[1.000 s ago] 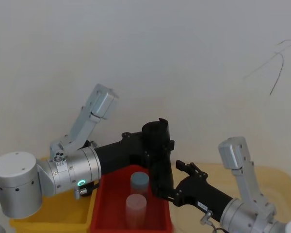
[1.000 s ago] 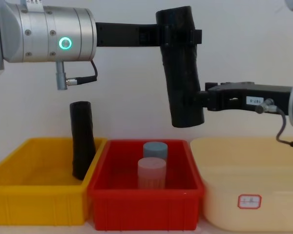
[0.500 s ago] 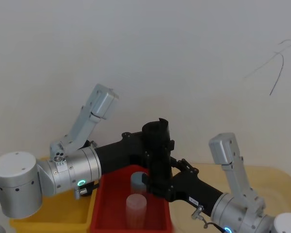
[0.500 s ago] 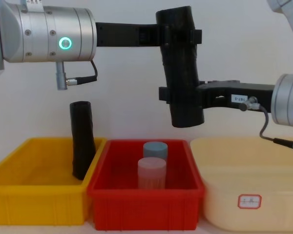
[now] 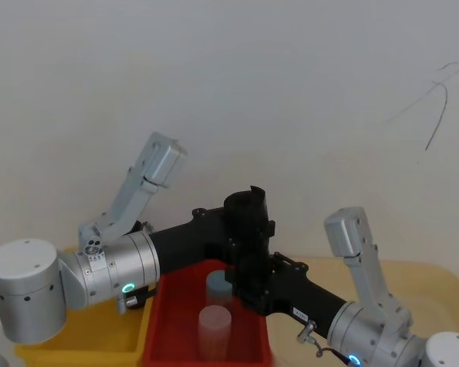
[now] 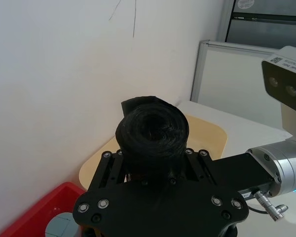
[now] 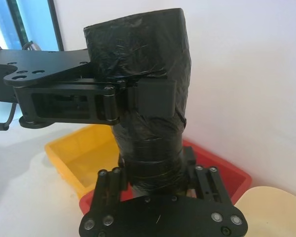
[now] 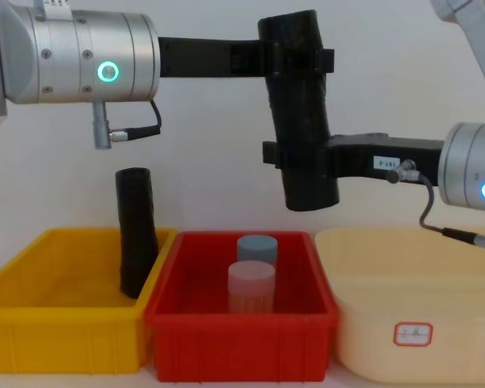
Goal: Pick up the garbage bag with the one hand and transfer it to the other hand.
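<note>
Three plastic bins are seen side by side in the chest view: a cream rounded bin (image 8: 420,323) on the right, a yellow rectangular bin (image 8: 61,335) on the left and a red rectangular bin (image 8: 238,343) between them. High above the red bin, the matte black, tightly rolled garbage bag (image 8: 301,113) is held nearly upright, tilted slightly. Its upper part is clamped by the left gripper (image 8: 295,58), carried on a long black bracket from a silver wrist with a green ring light. Its lower part is enclosed by the right gripper (image 8: 303,158), which reaches in from a silver wrist with a blue ring light; whether those fingers are pressed against the roll cannot be told. A slimmer black roll (image 8: 136,230) is leaned in the yellow bin against the wall next to the red bin. Two small capped jars, one blue-grey (image 8: 255,246) and one pale pink (image 8: 251,287), are stood in the red bin.
</note>
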Tool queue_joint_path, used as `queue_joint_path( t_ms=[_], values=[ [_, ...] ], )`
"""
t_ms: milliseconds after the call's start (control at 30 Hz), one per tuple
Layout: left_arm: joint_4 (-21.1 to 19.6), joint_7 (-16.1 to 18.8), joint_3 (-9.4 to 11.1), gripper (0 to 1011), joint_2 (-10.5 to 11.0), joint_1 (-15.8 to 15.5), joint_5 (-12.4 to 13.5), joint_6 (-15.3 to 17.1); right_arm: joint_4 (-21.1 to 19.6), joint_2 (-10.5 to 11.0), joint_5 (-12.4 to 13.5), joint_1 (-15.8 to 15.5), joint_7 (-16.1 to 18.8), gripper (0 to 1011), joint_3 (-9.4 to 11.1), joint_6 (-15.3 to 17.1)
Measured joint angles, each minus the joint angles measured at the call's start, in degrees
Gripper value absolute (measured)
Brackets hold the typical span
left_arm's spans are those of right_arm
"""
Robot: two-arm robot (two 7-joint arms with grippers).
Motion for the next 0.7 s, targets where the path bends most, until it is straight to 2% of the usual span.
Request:
queue_joint_path(
  t_ms=[167,300,400,433,500,567,633,700],
  values=[
    [0.0,0.0,0.0,448,0.0,0.0,0.0,0.0,0.2,-0.1,0.0,0.1,0.1,538,-0.1,-0.1],
    [0.0,0.0,0.0,452,0.0,0.0,0.0,0.0,0.2,-0.1,0.1,0.2,0.1,529,-0.1,-0.1],
    [0.0,0.0,0.0,536,0.0,0.0,0.0,0.0,0.2,0.0,0.2,0.1,0.0,529,-0.1,-0.2],
    [0.0,0.0,0.0,592,0.0,0.0,0.0,0.0,0.2,0.0,0.2,0.1,-0.1,528,-0.1,-0.3],
    [0.0,0.0,0.0,619,0.0,0.0,0.0,0.0,0.1,0.0,0.2,0.0,-0.2,528,-0.1,-0.5],
    [0.0,0.0,0.0,700,0.0,0.0,0.0,0.0,0.1,0.0,0.3,-0.1,-0.5,528,0.0,-0.6],
    [0.0,0.0,0.0,723,0.0,0.0,0.0,0.0,0.0,0.0,0.4,-0.2,-0.8,528,0.2,-0.7],
    [0.0,0.0,0.0,797,0.0,0.0,0.0,0.0,-0.1,0.0,0.4,-0.4,-1.1,528,0.3,-0.8]
  ],
)
